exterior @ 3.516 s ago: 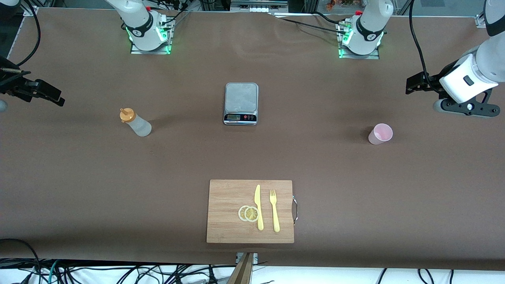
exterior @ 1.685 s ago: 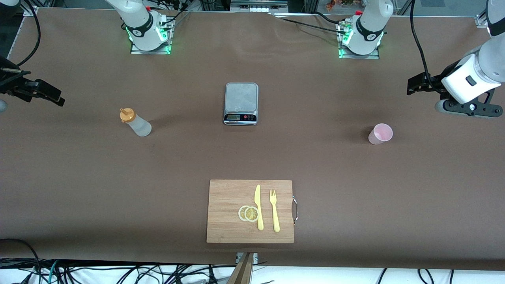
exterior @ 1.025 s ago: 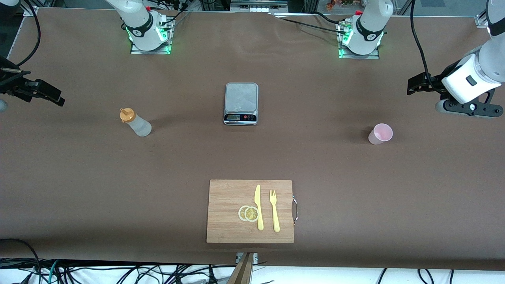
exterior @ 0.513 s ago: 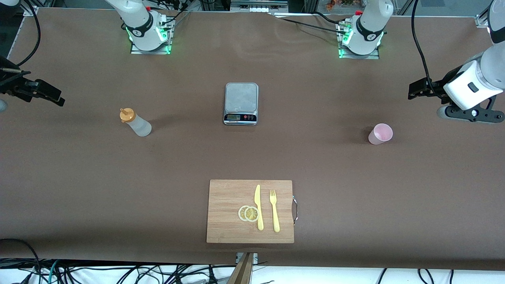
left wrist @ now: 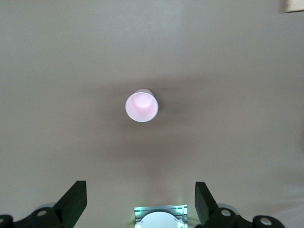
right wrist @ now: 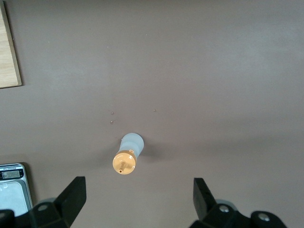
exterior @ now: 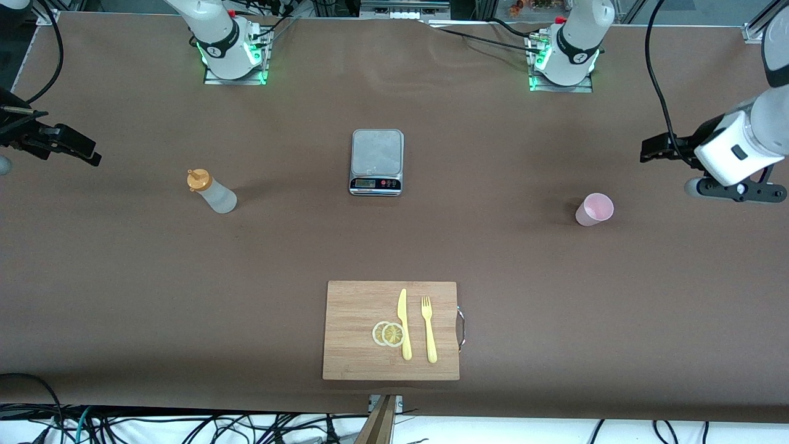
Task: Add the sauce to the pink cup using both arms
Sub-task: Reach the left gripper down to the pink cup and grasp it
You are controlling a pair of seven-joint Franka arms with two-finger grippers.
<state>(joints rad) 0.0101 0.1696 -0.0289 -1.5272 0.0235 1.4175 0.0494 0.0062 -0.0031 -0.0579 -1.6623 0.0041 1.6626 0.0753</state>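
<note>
Since earlier: the left arm's wrist has slid lower in the front view at its end of the table; the right arm, sauce and cup have not budged.

Front view, left gripper (exterior: 654,150): up in the air at the left arm's end of the table, short of the pink cup (exterior: 595,209); fingers not clear from here.

Front view, right gripper (exterior: 68,148): waiting in the air at the right arm's end of the table, well apart from the sauce (exterior: 211,192).

Front view, bystanders: a scale (exterior: 376,161) sits mid-table between sauce and cup; a cutting board (exterior: 357,302) nearer the camera carries lemon slices (exterior: 388,333), a knife (exterior: 404,324) and a fork (exterior: 428,328).

Left wrist view, cup: pink cup (left wrist: 141,105) upright, mouth up, nothing visible inside. Left gripper (left wrist: 141,202) spread wide, holding nothing.

Left wrist view, handling: looks light, thin-walled, easy to tip or squash; best pinched gently across the side wall.

Right wrist view, sauce: sauce (right wrist: 127,153) standing, long axis vertical, orange nozzle pointing up. Right gripper (right wrist: 138,202) wide apart and empty.

Right wrist view, handling: soft, smooth bottle, probably top-tippy; grip across the mid-body, firmly but not enough to squirt early.
</note>
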